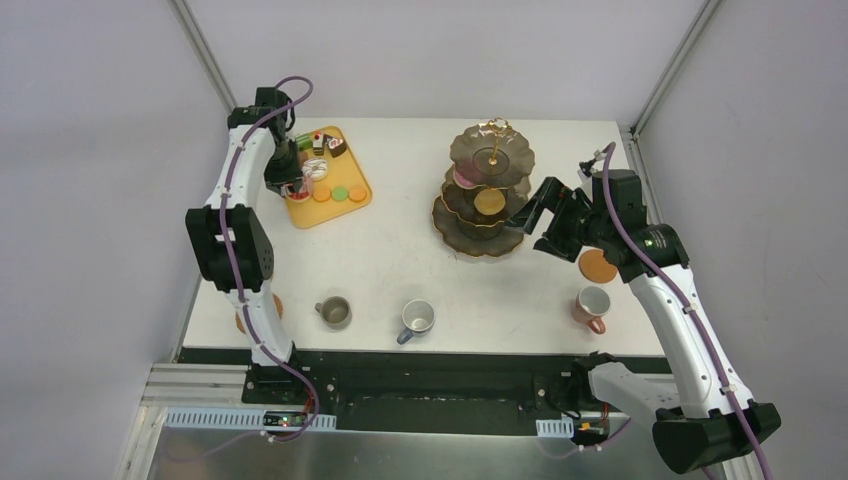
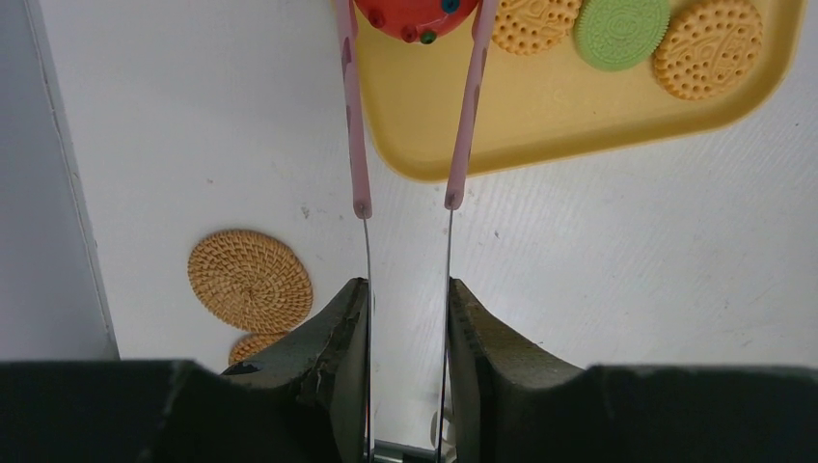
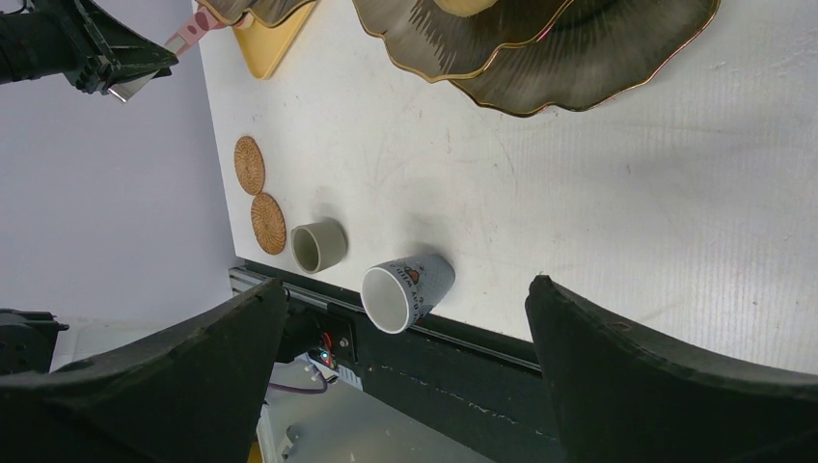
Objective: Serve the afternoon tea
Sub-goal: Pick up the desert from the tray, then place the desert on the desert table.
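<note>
Three mugs point(image 1: 417, 318) stand along the table's point(image 1: 400, 250) near edge, three coasters point(image 2: 250, 280) by its sides. The left gripper point(image 2: 408, 289) squeezes pink-tipped tongs point(image 2: 354, 116) around one red doughnut point(image 2: 417, 14) at the tray point(image 2: 579, 106). The right gripper point(image 3: 405, 283) gapes beside the three-tier stand point(image 1: 470, 245); the table's middle shows bare.

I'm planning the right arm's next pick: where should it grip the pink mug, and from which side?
Probably the rim, from straight above: the pink mug stands upright, mouth open, so one finger can go inside. Take the far wall, since its handle points toward the near edge.
</note>
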`<action>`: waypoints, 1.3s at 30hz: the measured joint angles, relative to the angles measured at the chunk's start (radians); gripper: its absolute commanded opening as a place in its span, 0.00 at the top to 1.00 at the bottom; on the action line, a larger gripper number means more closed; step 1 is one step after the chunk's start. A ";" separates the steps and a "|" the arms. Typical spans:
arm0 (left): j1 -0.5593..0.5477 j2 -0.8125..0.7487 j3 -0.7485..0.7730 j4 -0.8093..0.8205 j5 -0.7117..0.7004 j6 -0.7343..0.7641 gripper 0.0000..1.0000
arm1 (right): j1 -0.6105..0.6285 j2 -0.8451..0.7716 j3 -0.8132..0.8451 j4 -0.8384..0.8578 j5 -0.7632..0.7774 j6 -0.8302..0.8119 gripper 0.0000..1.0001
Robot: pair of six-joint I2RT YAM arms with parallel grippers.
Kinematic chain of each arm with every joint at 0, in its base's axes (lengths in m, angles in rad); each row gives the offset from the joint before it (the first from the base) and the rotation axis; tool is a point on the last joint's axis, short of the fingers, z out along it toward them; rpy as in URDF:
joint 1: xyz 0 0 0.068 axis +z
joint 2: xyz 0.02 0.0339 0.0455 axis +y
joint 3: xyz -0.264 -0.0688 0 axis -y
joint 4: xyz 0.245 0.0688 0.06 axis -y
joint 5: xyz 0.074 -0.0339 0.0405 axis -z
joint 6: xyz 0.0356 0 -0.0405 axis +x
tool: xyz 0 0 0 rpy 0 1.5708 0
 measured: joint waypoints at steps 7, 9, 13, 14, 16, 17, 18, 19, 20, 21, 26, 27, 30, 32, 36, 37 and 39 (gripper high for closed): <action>-0.005 -0.106 -0.053 -0.010 -0.009 -0.012 0.95 | 0.000 0.000 0.000 0.001 0.000 0.000 0.01; -0.012 -0.161 -0.077 -0.017 -0.013 -0.023 0.95 | 0.000 0.000 0.000 0.001 0.000 0.001 0.01; -0.060 -0.270 -0.102 -0.029 -0.010 -0.049 0.95 | 0.000 0.000 0.000 0.002 -0.001 0.002 0.01; -0.096 -0.303 -0.113 -0.026 -0.011 -0.056 0.95 | 0.000 0.000 0.000 0.004 -0.002 0.003 0.01; -0.197 -0.368 -0.142 -0.014 -0.008 -0.066 0.95 | 0.000 0.000 0.000 0.009 -0.003 0.003 0.01; -0.261 -0.404 -0.163 0.000 -0.002 -0.079 0.95 | 0.000 0.000 0.000 0.011 -0.004 0.004 0.01; -0.318 -0.440 -0.186 0.015 0.010 -0.092 0.95 | 0.000 -0.001 0.000 0.014 -0.004 0.005 0.01; -0.372 -0.474 -0.211 0.029 0.027 -0.108 0.95 | 0.000 -0.002 0.000 0.016 -0.004 0.005 0.01; -0.417 -0.507 -0.236 0.042 0.047 -0.124 0.94 | 0.000 -0.003 0.000 0.016 -0.003 0.006 0.01; -0.453 -0.537 -0.259 0.056 0.062 -0.143 0.94 | 0.000 -0.005 0.000 0.016 -0.003 0.006 0.01; -0.606 -0.638 -0.357 0.123 0.078 -0.241 0.94 | 0.000 -0.020 0.000 0.017 -0.003 0.007 0.01; -0.645 -0.640 -0.362 0.135 0.077 -0.258 0.94 | 0.000 -0.022 0.000 0.017 -0.003 0.007 0.01; -0.750 -0.630 -0.364 0.171 0.063 -0.290 0.94 | 0.000 -0.025 0.000 0.018 -0.003 0.008 0.01; -0.805 -0.609 -0.352 0.182 0.047 -0.299 0.94 | 0.000 -0.029 -0.001 0.022 -0.003 0.008 0.01; -0.850 -0.537 -0.303 0.196 0.027 -0.304 0.94 | 0.000 -0.040 -0.001 0.023 -0.003 0.010 0.01; -0.854 -0.520 -0.295 0.201 0.018 -0.305 0.94 | 0.000 -0.044 -0.001 0.023 -0.003 0.010 0.01; -0.859 -0.488 -0.280 0.201 0.004 -0.306 0.94 | 0.000 -0.050 -0.001 0.023 -0.002 0.010 0.01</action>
